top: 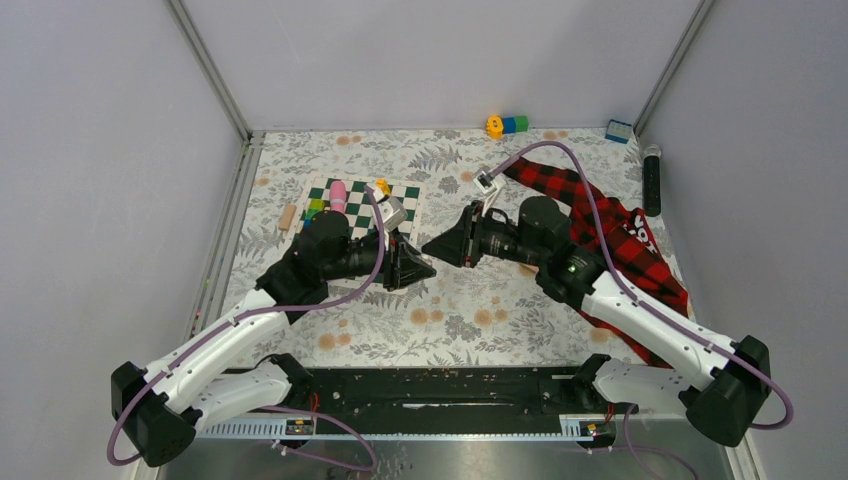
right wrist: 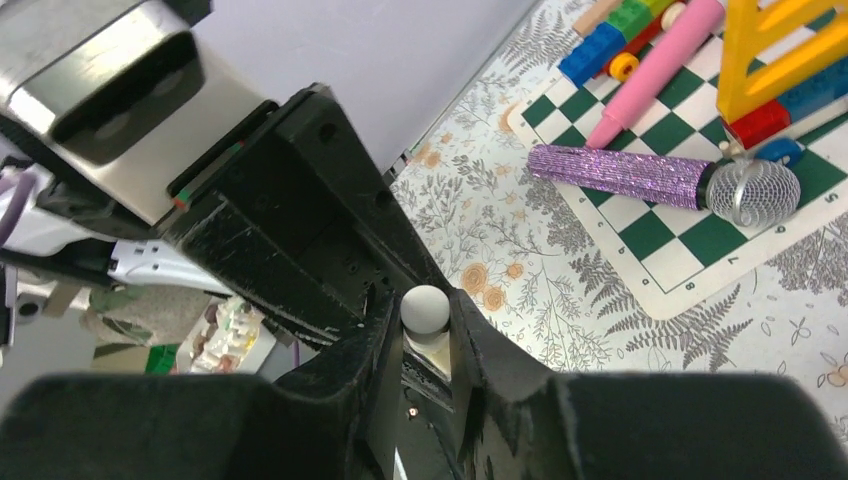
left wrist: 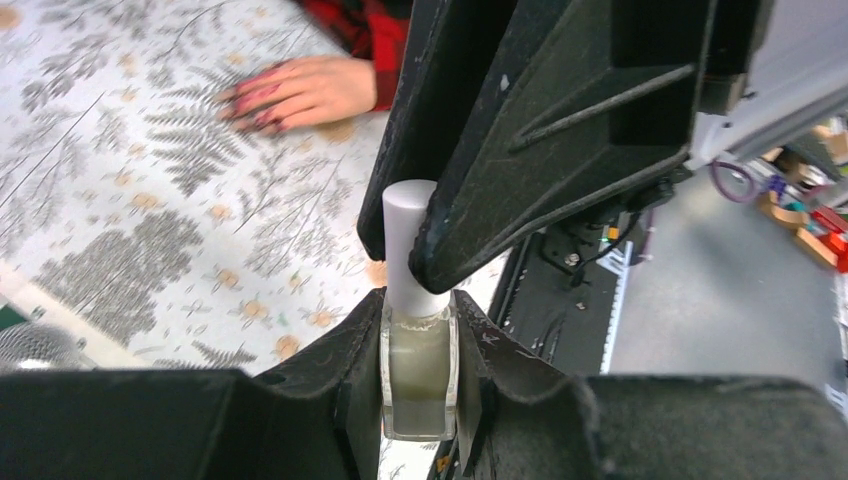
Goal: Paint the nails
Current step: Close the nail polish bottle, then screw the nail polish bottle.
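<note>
The left tool is clamped on a small glass bottle of pale polish, which sits squeezed between its fingers. Just past those fingertips the right tool meets it head-on, its jaws pressed onto the bottle's white cap. Farther out, on the fern-printed surface, the dummy hand lies flat, well apart from both tools. Its reddish-pink nails are at the end away from the plaid sleeve.

Top view looks down from behind; both wrist views closely face one bottle.
</note>
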You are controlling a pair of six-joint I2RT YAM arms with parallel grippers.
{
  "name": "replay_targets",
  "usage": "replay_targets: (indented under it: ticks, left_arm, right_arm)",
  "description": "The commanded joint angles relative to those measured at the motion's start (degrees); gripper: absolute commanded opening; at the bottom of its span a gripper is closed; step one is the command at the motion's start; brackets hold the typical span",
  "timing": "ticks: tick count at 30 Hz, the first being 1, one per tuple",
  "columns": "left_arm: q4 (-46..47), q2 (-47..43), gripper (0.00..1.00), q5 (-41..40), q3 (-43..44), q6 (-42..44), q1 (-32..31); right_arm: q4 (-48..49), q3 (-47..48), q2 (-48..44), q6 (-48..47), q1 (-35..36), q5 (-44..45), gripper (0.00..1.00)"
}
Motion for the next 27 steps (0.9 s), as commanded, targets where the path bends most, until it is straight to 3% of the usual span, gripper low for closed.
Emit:
replay_targets:
  ticks: [1, 12, 21, 25, 27]
  left_arm:
    - [2.70, 1.05, 0.00, -12.14, 5.38, 1.89, 1.11]
    - [-0.28, 3.26, 0.00, -20.76, 5.45, 1.81, 1.02]
    - [-0.18, 3.67, 0.00, -19.81, 5.52, 1.90, 1.02]
    - [0.40, 3.07, 0.00, -18.48, 5.38, 2.57, 0.85]
    - [-0.56, 3.55, 0.00, -17.23, 6.14, 3.88, 0.59]
  right_arm:
    - [-5.37, 2.66, 4.28, 6.96, 2.03, -1.15, 0.00]
    - [-10.59, 6.96, 11.69, 16.38, 4.32, 10.43, 0.00]
    - [-6.93, 6.75, 11.79, 18.87, 7.12, 16.76, 0.00]
    - [-7.38, 6.91, 10.21, 15.71, 7.12, 18.29, 0.10]
    - [-7.71, 7.24, 9.14, 13.69, 7.10, 18.88, 0.21]
